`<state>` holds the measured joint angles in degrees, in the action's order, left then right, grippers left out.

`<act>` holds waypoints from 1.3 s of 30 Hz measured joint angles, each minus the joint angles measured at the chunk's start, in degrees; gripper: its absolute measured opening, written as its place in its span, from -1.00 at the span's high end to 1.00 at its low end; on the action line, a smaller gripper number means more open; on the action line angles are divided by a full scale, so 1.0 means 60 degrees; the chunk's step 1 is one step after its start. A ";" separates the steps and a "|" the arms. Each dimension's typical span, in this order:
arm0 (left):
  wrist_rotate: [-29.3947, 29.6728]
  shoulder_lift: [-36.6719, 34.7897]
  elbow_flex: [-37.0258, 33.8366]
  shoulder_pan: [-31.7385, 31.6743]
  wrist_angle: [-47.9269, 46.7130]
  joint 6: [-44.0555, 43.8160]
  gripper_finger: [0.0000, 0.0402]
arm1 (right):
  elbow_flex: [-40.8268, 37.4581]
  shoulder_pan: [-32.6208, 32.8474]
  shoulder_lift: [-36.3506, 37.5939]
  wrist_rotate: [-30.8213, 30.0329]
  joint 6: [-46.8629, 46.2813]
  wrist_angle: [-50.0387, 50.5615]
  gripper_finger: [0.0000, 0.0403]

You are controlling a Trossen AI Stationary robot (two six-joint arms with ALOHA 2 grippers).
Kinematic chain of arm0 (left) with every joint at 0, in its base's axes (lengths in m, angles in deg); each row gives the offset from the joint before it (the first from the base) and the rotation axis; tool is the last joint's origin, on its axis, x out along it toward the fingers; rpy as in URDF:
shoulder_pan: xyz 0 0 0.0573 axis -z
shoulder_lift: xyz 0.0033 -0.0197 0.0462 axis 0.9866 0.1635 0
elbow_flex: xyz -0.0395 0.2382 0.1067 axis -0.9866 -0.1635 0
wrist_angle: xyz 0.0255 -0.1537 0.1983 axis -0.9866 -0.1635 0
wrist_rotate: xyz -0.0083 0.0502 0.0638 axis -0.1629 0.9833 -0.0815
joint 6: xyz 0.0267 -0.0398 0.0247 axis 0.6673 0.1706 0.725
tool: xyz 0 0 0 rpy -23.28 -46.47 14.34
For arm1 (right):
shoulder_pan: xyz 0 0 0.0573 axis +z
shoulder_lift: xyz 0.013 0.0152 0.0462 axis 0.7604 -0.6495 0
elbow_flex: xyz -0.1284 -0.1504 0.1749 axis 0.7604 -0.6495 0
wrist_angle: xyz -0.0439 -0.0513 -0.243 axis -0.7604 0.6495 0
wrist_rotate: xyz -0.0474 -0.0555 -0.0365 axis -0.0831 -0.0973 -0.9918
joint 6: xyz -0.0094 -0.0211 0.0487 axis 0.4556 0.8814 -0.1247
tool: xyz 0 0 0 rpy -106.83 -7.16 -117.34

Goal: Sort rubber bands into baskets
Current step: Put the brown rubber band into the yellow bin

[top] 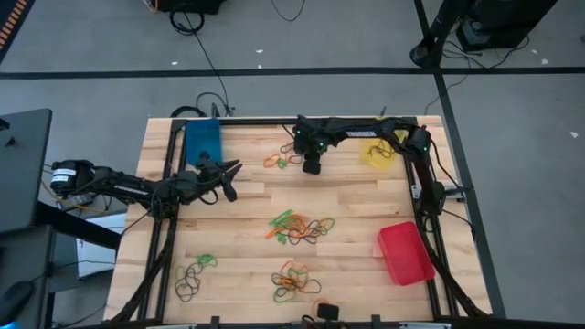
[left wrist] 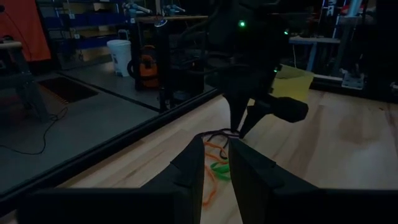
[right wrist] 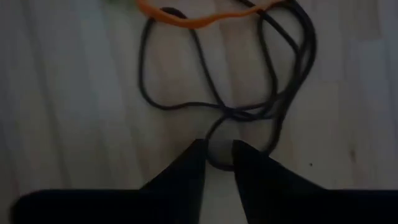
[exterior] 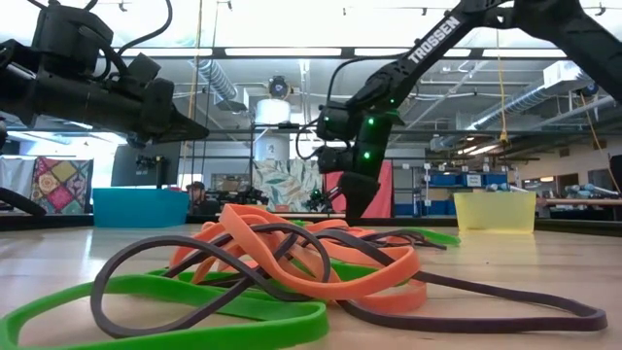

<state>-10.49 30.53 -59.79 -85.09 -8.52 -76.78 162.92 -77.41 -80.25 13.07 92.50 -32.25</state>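
At the right gripper, the fingertips stand nearly together over a loop of a dark rubber band lying flat just ahead of them on the table, but whether they pinch it cannot be told (the orange band lies just beyond). This small cluster sits near the table's far edge, between the blue basket and the yellow basket, the red basket farther off, with bare wood around for a lift. The left gripper, farther from the cluster, hovers beside the blue basket with fingers narrowly apart, grasping nothing.

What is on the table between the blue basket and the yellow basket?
In the high view, between the blue basket and the yellow basket lie a few orange, green and dark rubber bands, with the right gripper down over them.
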 joint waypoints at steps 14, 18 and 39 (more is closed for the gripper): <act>-0.0004 0.0000 0.0003 0.0000 0.0018 -0.0026 0.61 | -0.0025 0.0464 0.1419 -0.1066 -0.0190 0.2616 0.98; -0.0011 0.0000 0.0000 0.0001 0.0007 -0.0064 0.61 | -0.0026 0.0471 0.2402 -0.1167 -0.0425 0.3523 0.99; -0.0471 0.0000 0.0000 0.0005 -0.0008 -0.0502 0.61 | -0.0025 -0.0771 0.5577 -0.3142 -0.2943 0.6954 0.98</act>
<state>-13.31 30.53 -59.79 -85.06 -8.56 -79.78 162.77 -82.03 -46.78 -5.78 74.84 9.48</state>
